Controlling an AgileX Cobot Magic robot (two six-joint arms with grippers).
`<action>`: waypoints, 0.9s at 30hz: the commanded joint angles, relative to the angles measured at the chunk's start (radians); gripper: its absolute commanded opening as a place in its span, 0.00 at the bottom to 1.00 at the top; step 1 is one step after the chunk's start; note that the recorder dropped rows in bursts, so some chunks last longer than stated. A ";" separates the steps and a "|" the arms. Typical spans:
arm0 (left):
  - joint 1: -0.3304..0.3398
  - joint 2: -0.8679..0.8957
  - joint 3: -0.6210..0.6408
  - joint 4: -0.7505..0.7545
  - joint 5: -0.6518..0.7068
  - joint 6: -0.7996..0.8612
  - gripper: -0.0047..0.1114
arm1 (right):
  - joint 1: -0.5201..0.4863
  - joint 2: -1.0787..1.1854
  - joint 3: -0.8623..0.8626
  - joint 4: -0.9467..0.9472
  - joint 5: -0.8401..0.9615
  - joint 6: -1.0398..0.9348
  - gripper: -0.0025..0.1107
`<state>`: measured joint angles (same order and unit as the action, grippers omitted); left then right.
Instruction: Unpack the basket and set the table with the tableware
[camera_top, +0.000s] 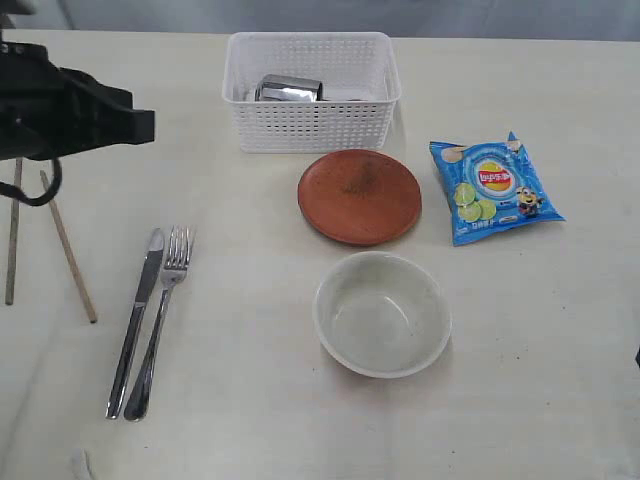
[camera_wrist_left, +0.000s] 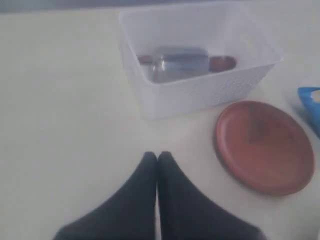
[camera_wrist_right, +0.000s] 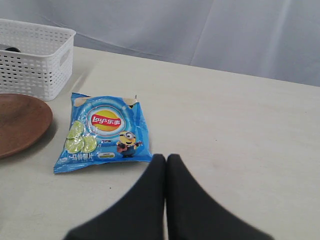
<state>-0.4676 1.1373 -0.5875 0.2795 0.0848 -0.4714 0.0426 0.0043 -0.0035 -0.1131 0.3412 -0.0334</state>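
The white basket stands at the back of the table. Inside it lie a steel cup and a red-brown spoon. In front of the basket rest the brown plate and the pale bowl. Knife and fork lie side by side at the left, with two chopsticks further left. My left gripper is shut and empty, hovering left of the basket. My right gripper is shut and empty, near the chip bag.
A blue chip bag lies right of the plate. My left arm hangs over the table's back left corner, above the chopsticks. A grey curtain backs the far edge.
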 joint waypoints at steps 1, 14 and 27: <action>0.004 -0.186 0.073 0.004 -0.035 0.030 0.04 | 0.000 -0.004 0.004 -0.006 -0.003 0.001 0.02; 0.004 -0.773 0.145 0.004 0.045 0.091 0.04 | 0.000 -0.004 0.004 -0.006 -0.003 0.001 0.02; 0.004 -1.058 0.149 0.004 0.209 0.091 0.04 | 0.000 -0.004 0.004 -0.006 -0.003 0.001 0.02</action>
<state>-0.4660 0.1086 -0.4440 0.2795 0.2855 -0.3846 0.0426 0.0043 -0.0035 -0.1131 0.3412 -0.0334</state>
